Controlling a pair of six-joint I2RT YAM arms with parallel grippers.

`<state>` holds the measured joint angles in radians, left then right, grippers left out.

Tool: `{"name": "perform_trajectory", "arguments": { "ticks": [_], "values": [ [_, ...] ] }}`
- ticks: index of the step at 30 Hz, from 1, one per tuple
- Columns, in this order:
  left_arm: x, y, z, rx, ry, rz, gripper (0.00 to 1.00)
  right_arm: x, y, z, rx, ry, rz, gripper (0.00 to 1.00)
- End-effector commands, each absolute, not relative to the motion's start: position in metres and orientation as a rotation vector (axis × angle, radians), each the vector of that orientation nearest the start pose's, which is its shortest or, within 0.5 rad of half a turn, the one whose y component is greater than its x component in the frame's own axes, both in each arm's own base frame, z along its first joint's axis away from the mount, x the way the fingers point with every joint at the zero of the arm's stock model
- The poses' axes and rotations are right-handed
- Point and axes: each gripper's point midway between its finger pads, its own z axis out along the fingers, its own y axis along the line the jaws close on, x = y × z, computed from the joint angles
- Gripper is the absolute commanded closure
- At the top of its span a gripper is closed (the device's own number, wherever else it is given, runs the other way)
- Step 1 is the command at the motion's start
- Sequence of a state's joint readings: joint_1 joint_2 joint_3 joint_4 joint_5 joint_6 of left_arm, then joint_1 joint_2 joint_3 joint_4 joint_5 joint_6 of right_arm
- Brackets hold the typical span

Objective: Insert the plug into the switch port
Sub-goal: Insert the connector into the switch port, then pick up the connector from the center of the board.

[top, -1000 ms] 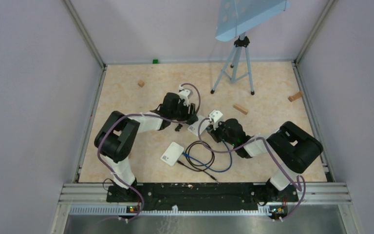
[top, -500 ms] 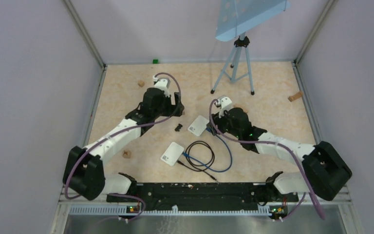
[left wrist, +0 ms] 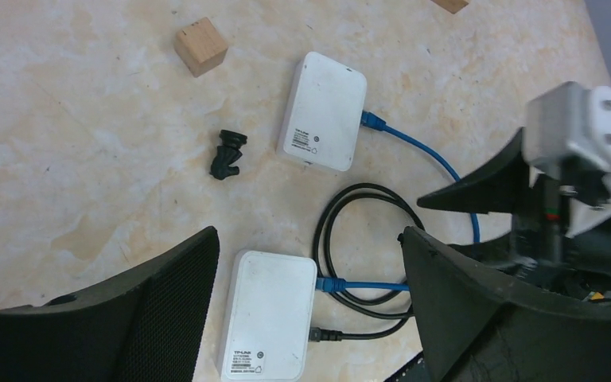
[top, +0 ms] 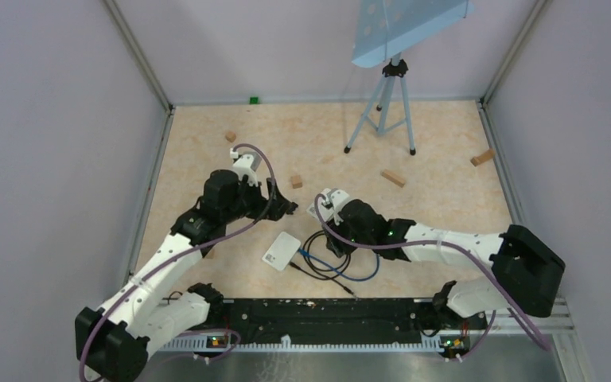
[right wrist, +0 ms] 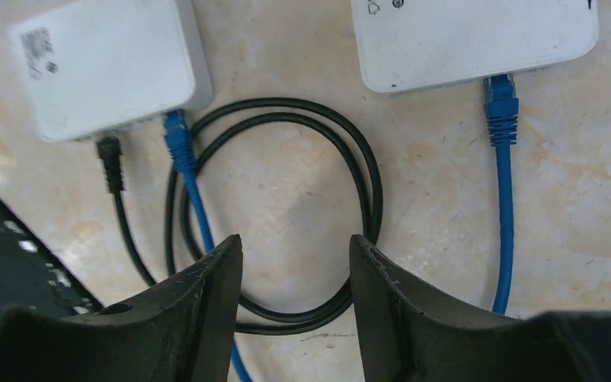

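Two white switch boxes lie on the table. The near one (top: 281, 250) (left wrist: 270, 326) (right wrist: 107, 68) has a blue plug (left wrist: 330, 282) and a black plug (left wrist: 326, 335) (right wrist: 111, 159) at its edge. The far one (left wrist: 322, 111) (right wrist: 473, 36) holds the blue cable's other plug (right wrist: 501, 99). The black cable lies in a coil (top: 326, 243) (right wrist: 286, 215) between them. My left gripper (top: 283, 207) (left wrist: 309, 239) is open and empty behind the near box. My right gripper (top: 330, 223) (right wrist: 296, 263) is open and empty over the coil, hiding most of the far box in the top view.
A small black part (left wrist: 227, 153) and a wooden cube (top: 296, 181) (left wrist: 201, 46) lie near the far box. More wood blocks (top: 392, 177) (top: 483, 157) (top: 230, 136) are scattered further back. A tripod (top: 382, 103) stands at the back right.
The left arm has drawn back to the near left and uncovered the wooden cube. The right gripper has swung left and nearer, over the coil. The boxes and cables have not moved.
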<state>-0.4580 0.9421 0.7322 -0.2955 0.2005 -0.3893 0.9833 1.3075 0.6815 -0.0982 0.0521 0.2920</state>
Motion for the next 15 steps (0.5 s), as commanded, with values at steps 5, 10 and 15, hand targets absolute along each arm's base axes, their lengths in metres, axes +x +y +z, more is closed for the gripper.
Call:
{"name": "perform_trajectory", "arguments": {
  "ticks": [5,10,15],
  "values": [
    [0.237,-0.181,0.203,0.293,2.102,-0.745,0.11,0.223,0.292,0.053,-1.155,2.147,0.276,0.46],
    [0.231,-0.181,0.204,0.318,2.083,-0.762,0.11,0.235,0.295,0.029,-1.172,2.192,0.233,0.55],
    [0.23,-0.183,0.201,0.34,2.088,-0.772,0.11,0.24,0.278,0.01,-1.096,2.267,0.147,0.83]
  ]
}}
